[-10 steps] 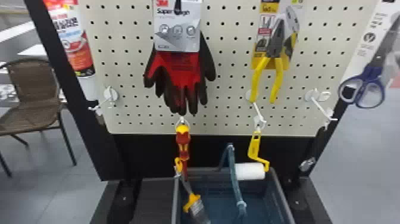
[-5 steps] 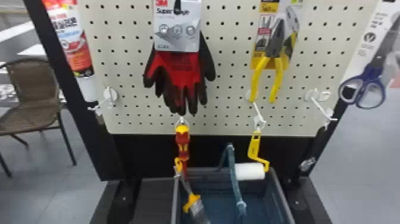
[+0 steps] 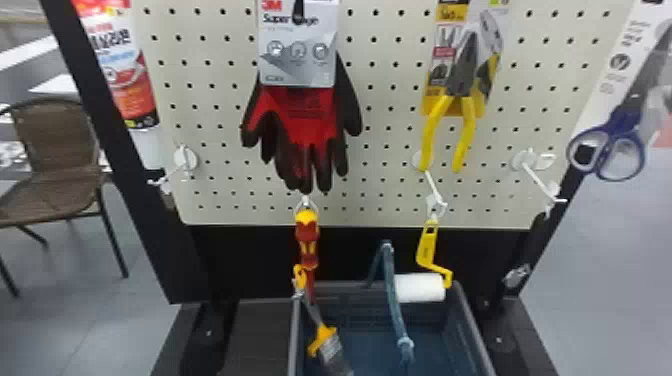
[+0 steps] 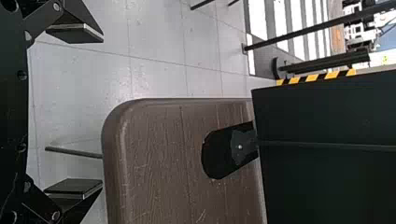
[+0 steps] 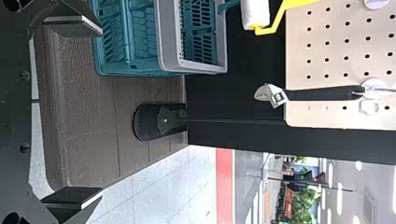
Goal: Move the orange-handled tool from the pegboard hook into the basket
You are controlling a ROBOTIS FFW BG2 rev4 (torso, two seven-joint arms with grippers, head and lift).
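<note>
Brown deck (image 4: 159, 158) lies past left claw (image 4: 102, 111), fingers spread; right claw (image 5: 102, 110) likewise. Beyond, orange-handled tool (image 3: 307, 242) hangs from pegboard hook (image 3: 306, 199), long axis near vertical; judged forward and rightward of left claw, the nearer.

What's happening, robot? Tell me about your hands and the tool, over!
Left hand, right hand open, empty. Red-and-yellow tool on pegboard hook. Paintbrush close by, might snag.
</note>
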